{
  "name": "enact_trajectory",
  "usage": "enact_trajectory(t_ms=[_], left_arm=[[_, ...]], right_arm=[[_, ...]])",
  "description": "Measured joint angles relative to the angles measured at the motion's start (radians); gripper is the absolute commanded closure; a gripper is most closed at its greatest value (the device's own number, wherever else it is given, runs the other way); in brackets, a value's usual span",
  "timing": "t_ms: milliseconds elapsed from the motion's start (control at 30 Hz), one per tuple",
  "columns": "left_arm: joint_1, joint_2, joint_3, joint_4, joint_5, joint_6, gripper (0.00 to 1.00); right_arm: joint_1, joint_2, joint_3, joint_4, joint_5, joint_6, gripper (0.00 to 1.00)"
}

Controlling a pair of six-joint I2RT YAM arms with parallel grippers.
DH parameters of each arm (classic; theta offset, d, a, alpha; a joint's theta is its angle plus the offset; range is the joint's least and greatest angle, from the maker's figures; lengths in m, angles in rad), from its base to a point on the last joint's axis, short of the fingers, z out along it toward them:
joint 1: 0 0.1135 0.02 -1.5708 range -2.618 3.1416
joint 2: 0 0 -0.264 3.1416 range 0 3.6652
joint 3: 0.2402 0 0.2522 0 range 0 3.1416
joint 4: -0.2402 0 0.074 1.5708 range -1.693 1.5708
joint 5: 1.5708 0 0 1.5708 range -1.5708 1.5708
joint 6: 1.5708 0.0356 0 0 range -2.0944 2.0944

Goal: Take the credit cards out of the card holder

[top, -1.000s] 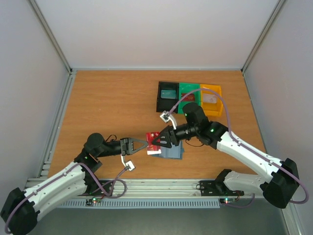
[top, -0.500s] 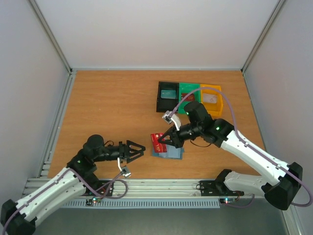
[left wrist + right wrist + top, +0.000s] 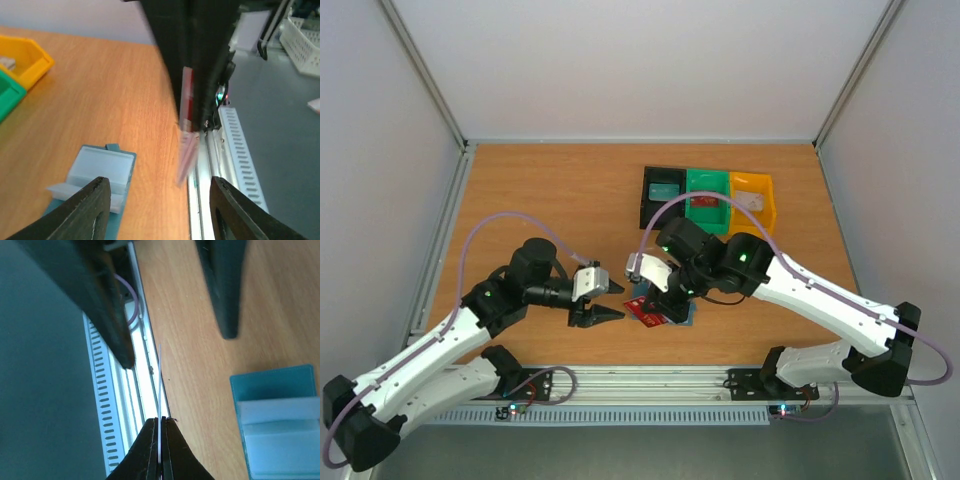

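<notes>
A red credit card [image 3: 645, 312] is pinched in my right gripper [image 3: 655, 300], just left of the card holder [image 3: 680, 315]. In the right wrist view the card [image 3: 159, 385] shows edge-on, sticking out of the shut right gripper [image 3: 159, 421]. The blue-grey holder [image 3: 280, 420] lies opened out on the table, pale pockets up. My left gripper [image 3: 607, 300] stands open a short way left of the card, holding nothing. In the left wrist view the card [image 3: 187, 100] hangs blurred in front of the open left gripper [image 3: 160, 181], with the holder [image 3: 102, 167] at lower left.
Black [image 3: 663, 190], green [image 3: 708, 190] and yellow [image 3: 752, 195] bins stand in a row at the back right. The slotted metal rail [image 3: 115, 430] runs along the table's near edge, close below the card. Grey walls enclose three sides.
The red card has passed from my left gripper to my right. The left gripper opened; the right shut on the card and swung it toward the near edge.
</notes>
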Motion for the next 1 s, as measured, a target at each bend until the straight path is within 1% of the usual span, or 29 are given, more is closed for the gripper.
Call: enact_trajectory(t_ms=[67,100,133,167,200,300,400,467,500,733,1000], left_arm=[[0.000,0.010,-0.014,0.052,-0.002,-0.128,0.51],[0.000,0.014,-0.023,0.076,-0.003,-0.193,0.57],[0.000,0.016,-0.029,0.101,-0.007,-0.249,0.65],[0.000,0.018,-0.034,0.117,-0.006,-0.297,0.71],[0.000,0.017,-0.040,0.132,-0.005,-0.335,0.74],[-0.003,0.013,-0.053,0.169,0.004,-0.414,0.83],[-0.003,0.008,-0.064,0.201,0.013,-0.455,0.90],[-0.002,0.005,-0.072,0.226,0.018,-0.474,0.98],[-0.002,0.003,-0.076,0.237,0.024,-0.477,1.00],[-0.002,-0.009,-0.113,0.320,0.038,-0.495,1.00],[0.012,-0.021,-0.130,0.362,0.022,-0.524,1.00]], right_arm=[[0.026,0.018,0.020,-0.004,0.009,-0.024,0.99],[0.033,0.027,0.031,-0.008,0.013,-0.034,0.99],[0.039,0.034,0.038,-0.008,0.017,-0.044,0.99],[0.042,0.040,0.045,-0.008,0.026,-0.051,0.99],[0.042,0.043,0.048,-0.007,0.033,-0.057,0.99],[0.041,0.046,0.049,-0.001,0.047,-0.070,0.99],[0.041,0.051,0.058,0.000,0.063,-0.081,0.99],[0.040,0.058,0.068,0.000,0.072,-0.090,0.99],[0.040,0.060,0.071,0.000,0.080,-0.094,0.99],[0.040,0.068,0.093,-0.015,0.105,-0.137,0.99],[0.016,0.081,0.106,-0.005,0.111,-0.190,0.99]])
